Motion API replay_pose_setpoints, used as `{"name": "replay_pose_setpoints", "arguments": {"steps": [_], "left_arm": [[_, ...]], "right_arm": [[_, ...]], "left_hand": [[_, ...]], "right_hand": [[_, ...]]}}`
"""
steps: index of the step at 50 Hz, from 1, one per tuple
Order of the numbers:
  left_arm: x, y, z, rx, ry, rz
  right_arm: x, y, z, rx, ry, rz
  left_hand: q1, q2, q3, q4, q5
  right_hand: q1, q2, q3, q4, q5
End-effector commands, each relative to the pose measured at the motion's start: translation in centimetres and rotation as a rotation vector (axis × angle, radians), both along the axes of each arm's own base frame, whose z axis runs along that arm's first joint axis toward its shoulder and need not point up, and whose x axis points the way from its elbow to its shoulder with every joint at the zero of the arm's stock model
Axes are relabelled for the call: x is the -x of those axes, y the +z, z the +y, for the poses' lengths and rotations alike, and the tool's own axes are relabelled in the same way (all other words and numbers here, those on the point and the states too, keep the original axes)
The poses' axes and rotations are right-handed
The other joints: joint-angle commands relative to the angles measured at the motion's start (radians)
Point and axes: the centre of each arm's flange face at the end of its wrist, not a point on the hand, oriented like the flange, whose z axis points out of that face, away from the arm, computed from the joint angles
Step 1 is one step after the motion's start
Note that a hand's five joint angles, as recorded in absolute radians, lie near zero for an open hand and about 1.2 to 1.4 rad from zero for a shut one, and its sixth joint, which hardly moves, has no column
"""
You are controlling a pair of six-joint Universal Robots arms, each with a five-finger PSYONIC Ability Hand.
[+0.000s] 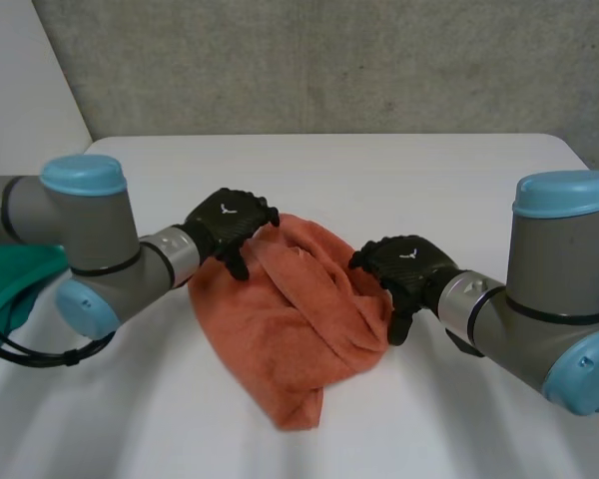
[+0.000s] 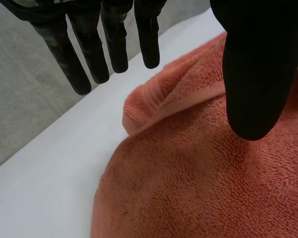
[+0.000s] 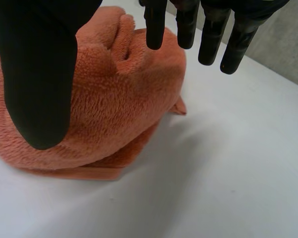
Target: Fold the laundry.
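one orange towel [image 1: 295, 319], long axis far-to-near

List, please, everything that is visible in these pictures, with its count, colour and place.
towel: one, orange, crumpled in the middle of the table, between the two hands.
table: one, white, under the towel.
green cloth: one, at the left side, beside the left arm.
wall: one, grey, behind the table.
left arm, right arm: grey with light-blue caps, one at each side.
left hand: black, at the towel's far left edge, fingers straight.
right hand: black, at the towel's right side, fingers straight.
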Motion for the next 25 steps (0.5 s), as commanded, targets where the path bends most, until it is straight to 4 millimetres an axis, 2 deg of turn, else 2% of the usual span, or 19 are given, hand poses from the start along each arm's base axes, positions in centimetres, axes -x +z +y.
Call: {"name": "replay_pose_setpoints", "arguments": {"steps": [1,3,7,10,15,18,21,22,23,25], "left_arm": [[1.2,-1.1,0.0,0.031,-0.037,-0.035],[1.6,-1.4,0.1,0.03,-0.048,-0.04],[2.1,-2.0,0.3,0.027,-0.061,-0.046],[2.4,-2.4,0.4,0.03,-0.071,-0.05],[2.8,-2.5,0.4,0.036,-0.08,-0.061],[2.8,-2.2,0.5,0.039,-0.08,-0.061],[2.9,-1.8,0.8,0.046,-0.08,-0.065],[2.9,-1.5,0.9,0.053,-0.082,-0.065],[2.9,-0.6,1.1,0.071,-0.083,-0.067],[2.6,0.7,1.4,0.096,-0.071,-0.074]], "right_arm": [[-0.2,-0.5,0.6,-0.014,0.017,0.011],[-0.3,-0.2,0.5,-0.009,0.018,0.005],[-0.3,0.0,0.7,-0.006,0.026,-0.002],[-0.2,0.1,0.6,-0.003,0.023,-0.004],[0.1,0.3,0.4,-0.009,0.008,-0.01],[0.1,0.2,0.4,-0.01,0.008,-0.009],[0.0,0.8,0.4,0.009,0.008,-0.011],[0.0,1.0,0.3,0.018,0.008,-0.011],[0.0,1.5,0.3,0.036,0.01,-0.014],[-0.1,2.1,0.1,0.056,0.014,-0.023]], "left_hand": [[0.167,0.167,0.166,0.166,0.163],[0.226,0.226,0.225,0.225,0.221],[0.357,0.358,0.356,0.357,0.353],[0.472,0.472,0.471,0.472,0.468],[0.964,0.965,0.963,0.964,0.96],[0.995,0.995,0.994,0.994,0.991],[0.995,0.995,0.994,0.994,0.991],[0.995,0.995,0.994,0.994,0.991],[0.995,0.995,0.994,0.994,0.991],[0.995,0.995,0.994,0.994,0.991]], "right_hand": [[0.502,0.477,0.478,0.467,0.459],[0.742,0.717,0.719,0.708,0.7],[1.021,0.996,0.998,0.987,0.979],[1.122,1.097,1.098,1.087,1.079],[1.2,1.175,1.177,1.166,1.158],[1.175,1.15,1.152,1.141,1.133],[0.868,0.843,0.845,0.834,0.826],[0.666,0.641,0.643,0.632,0.624],[0.231,0.206,0.208,0.197,0.189],[0.147,0.122,0.124,0.113,0.105]]}}
